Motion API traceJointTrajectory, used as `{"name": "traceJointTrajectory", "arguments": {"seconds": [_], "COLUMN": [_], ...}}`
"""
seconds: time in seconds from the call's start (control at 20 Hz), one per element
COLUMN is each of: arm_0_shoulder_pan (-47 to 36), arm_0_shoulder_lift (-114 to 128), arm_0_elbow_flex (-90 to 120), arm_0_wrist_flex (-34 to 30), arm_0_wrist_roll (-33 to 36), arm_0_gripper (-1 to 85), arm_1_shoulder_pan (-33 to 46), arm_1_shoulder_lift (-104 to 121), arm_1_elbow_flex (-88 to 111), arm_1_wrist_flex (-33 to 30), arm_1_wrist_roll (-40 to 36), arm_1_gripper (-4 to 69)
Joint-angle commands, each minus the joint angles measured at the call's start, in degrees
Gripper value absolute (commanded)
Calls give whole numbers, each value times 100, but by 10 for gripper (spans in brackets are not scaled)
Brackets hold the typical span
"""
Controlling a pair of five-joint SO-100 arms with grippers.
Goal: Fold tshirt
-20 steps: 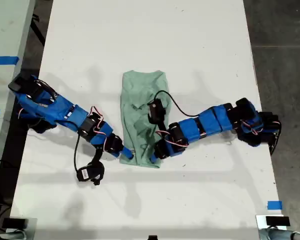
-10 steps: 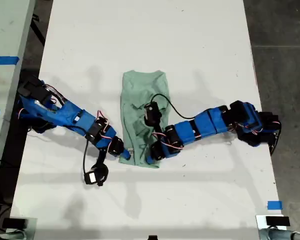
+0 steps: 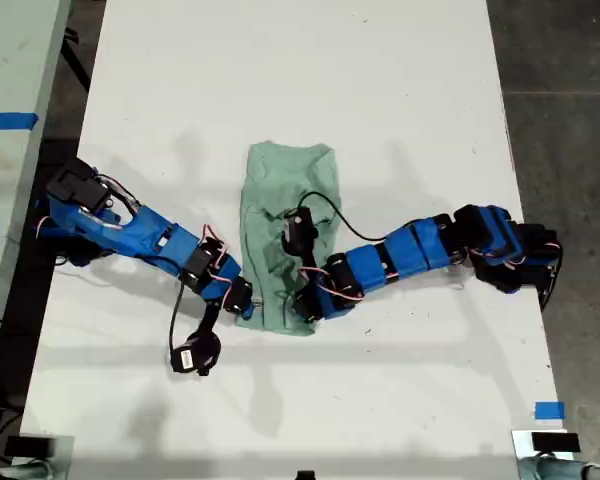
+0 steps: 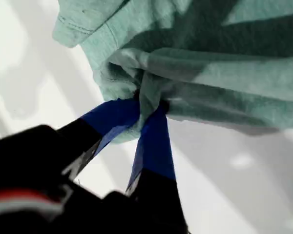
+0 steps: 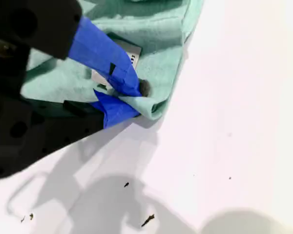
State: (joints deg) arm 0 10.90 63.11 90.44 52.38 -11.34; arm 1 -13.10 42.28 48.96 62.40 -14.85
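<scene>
The tshirt lies on the white bench as a long, narrow strip already doubled over on itself. In the exterior view its rounded end is towards the top and its other end towards the bottom. Both arms meet it at that bottom end.

My first pincer is on the bottom corner of the tshirt at the exterior view's left. In the first wrist view the two blue fingers are clenched on a bunched fold of the green cloth. A loose hemmed corner of the tshirt sticks out just beside the grip.

My second pincer is on the opposite bottom corner of the tshirt, at the exterior view's right. Its arm reaches in across the bench from that side. In the second wrist view this pincer is clamped on the very corner of the cloth. A small white label lies on the tshirt just behind the upper finger.

A strip of blue tape sits on the bench well apart from the tshirt.
</scene>
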Motion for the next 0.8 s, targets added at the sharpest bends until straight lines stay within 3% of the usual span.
{"name": "traceJointTrajectory", "arguments": {"seconds": [0.0,0.2,0.4,0.75], "arm_0_shoulder_pan": [44,299,404,62], "arm_0_shoulder_lift": [105,633,1477,2320], "arm_0_elbow_flex": [-343,-782,-686,-475], "arm_0_wrist_flex": [53,659,853,1274], "arm_0_wrist_roll": [-88,-299,-483,-149], "arm_0_gripper": [1,1,1,1], "arm_1_shoulder_pan": [-185,-299,-369,35], "arm_1_shoulder_lift": [26,738,1512,2232], "arm_1_elbow_flex": [-123,-132,-132,-123], "arm_1_wrist_flex": [-281,0,536,826], "arm_1_wrist_roll": [0,-141,-272,-853], "arm_1_gripper": [-12,-12,-12,-12]}}
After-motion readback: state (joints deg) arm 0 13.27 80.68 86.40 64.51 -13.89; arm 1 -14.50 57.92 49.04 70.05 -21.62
